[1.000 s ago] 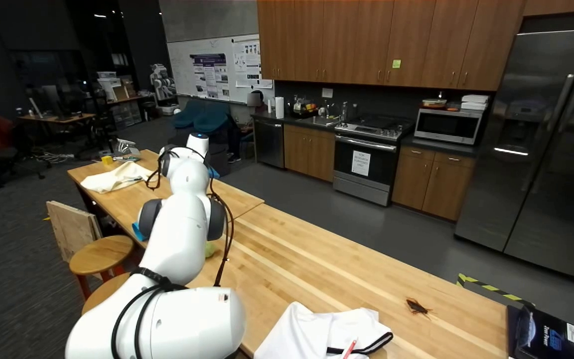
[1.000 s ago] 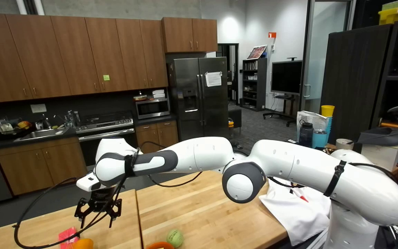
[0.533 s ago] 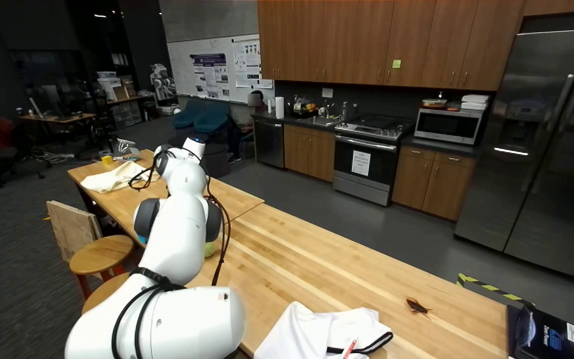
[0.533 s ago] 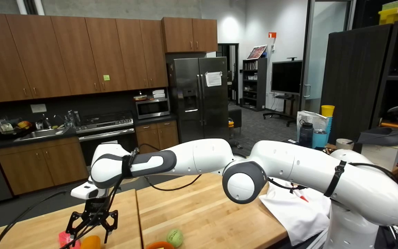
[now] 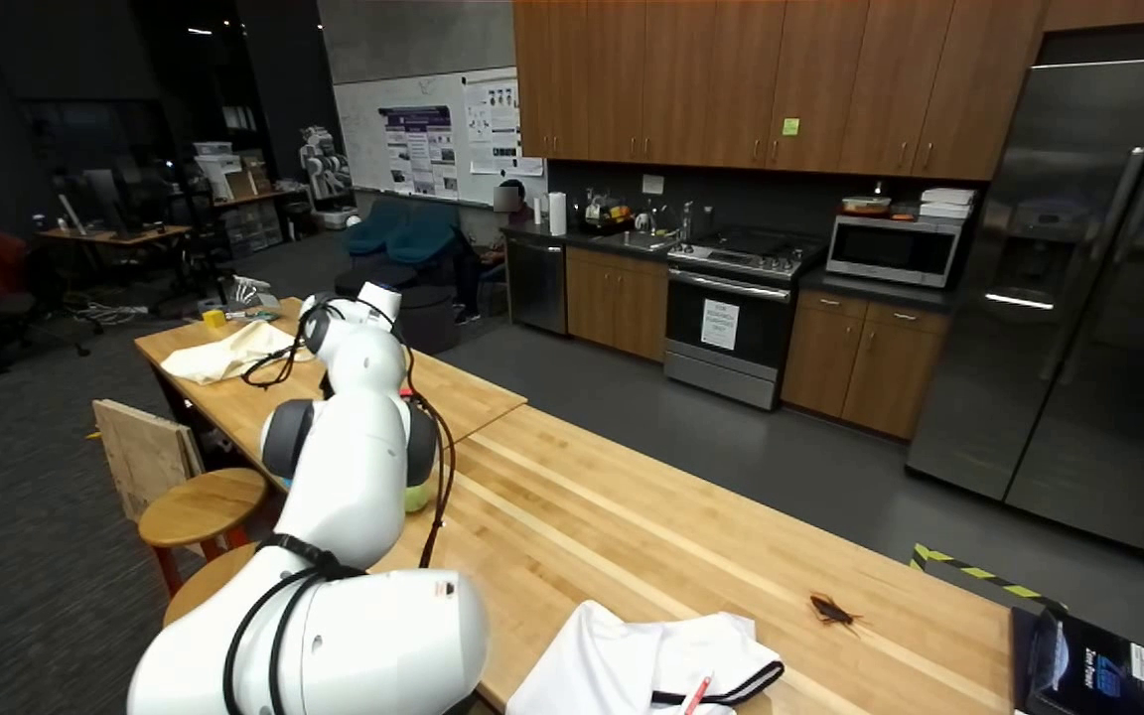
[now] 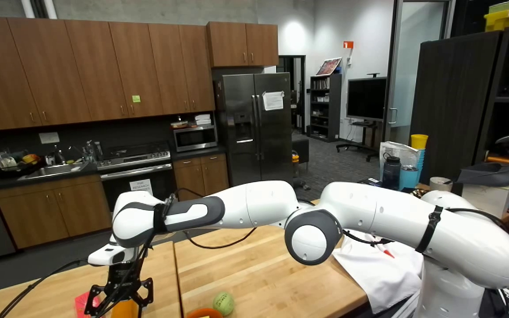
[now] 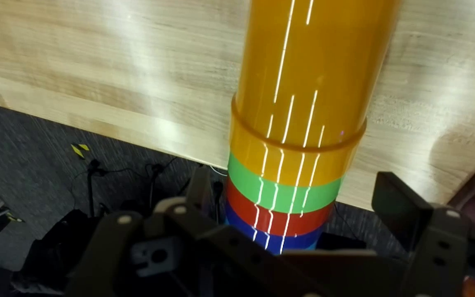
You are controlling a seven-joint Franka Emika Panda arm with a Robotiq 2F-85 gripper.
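My arm (image 6: 265,201) stretches nearly level above the wooden table (image 6: 254,265), its wrist bent so that my gripper (image 7: 294,185) points down near the table's edge. Its fingers (image 7: 400,208) stand wide apart, one to each side of a striped orange cylinder (image 7: 297,123); the wrist view shows a broad gap at the right and a narrower one at the left, so I have hold of nothing. Only that view gives me the cylinder's green, red and blue bands, and how it crosses the line of the edge with dark floor beyond. An exterior view shows just a bit of its orange between the fingers (image 6: 124,309), and where my arm reaches away from the camera it hides nearly all of the gripper. Black cables (image 6: 143,251) run down across the gripper's front, and a pink thing (image 6: 81,304) is just beside it. Nearer my base, a tennis ball (image 6: 224,304) is next to an orange bowl (image 6: 203,313), then comes a white cloth (image 5: 622,645). Farther out lie a cream cloth (image 5: 224,356) and a yellow block (image 5: 214,319); an insect-like figure (image 5: 832,609) lies well apart, toward a black box (image 5: 1093,667).
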